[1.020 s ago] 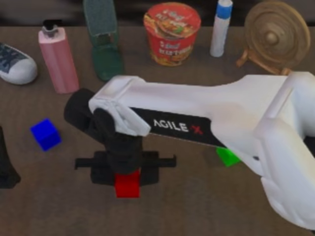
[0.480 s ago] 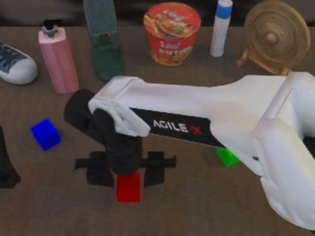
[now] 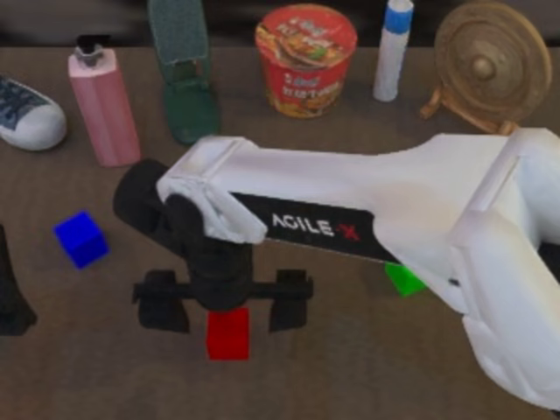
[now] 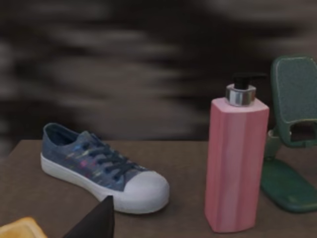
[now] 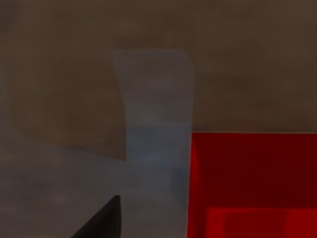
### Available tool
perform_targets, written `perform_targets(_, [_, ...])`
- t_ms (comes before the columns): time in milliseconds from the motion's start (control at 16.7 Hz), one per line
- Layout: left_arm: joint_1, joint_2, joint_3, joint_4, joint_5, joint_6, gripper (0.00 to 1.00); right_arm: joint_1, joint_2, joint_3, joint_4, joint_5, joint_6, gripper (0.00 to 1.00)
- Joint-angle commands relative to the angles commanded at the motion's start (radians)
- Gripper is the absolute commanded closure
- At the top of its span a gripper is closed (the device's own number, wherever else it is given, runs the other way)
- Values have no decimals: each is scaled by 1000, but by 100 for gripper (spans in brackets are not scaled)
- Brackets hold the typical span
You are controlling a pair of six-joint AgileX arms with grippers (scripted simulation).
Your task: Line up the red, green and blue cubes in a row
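The white AgileX right arm reaches across the table from the right, and its black right gripper (image 3: pixel 226 300) hangs directly above the small bright red cube (image 3: pixel 227 333), fingers spread wide on both sides and holding nothing. The red cube rests on the brown table (image 3: pixel 87 367), near the front centre. The deep blue cube (image 3: pixel 81 238) sits well to the left, and the bright green cube (image 3: pixel 404 278) shows partly under the arm. Of the left gripper (image 3: pixel 10 297) only a dark part shows at the left edge; I cannot tell its fingers.

Right arm reaches from the top view's right edge across to left of centre, white link lying diagonal, black wrist pointing down; right gripper (image 3: pixel 225 302) low over the surface, fingers (image 3: pixel 163 301) spread wide; left arm parked at the left edge, left gripper (image 3: pixel 10 297) barely in frame.
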Motion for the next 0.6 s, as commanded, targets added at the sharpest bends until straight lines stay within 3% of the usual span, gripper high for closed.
perform_targets(240, [0, 0, 0, 0, 0, 0, 0, 0, -3, 17, -17, 0, 0, 0])
perform_targets(600, [0, 0, 0, 0, 0, 0, 0, 9, -48, 168, -221, -1, 3, 0])
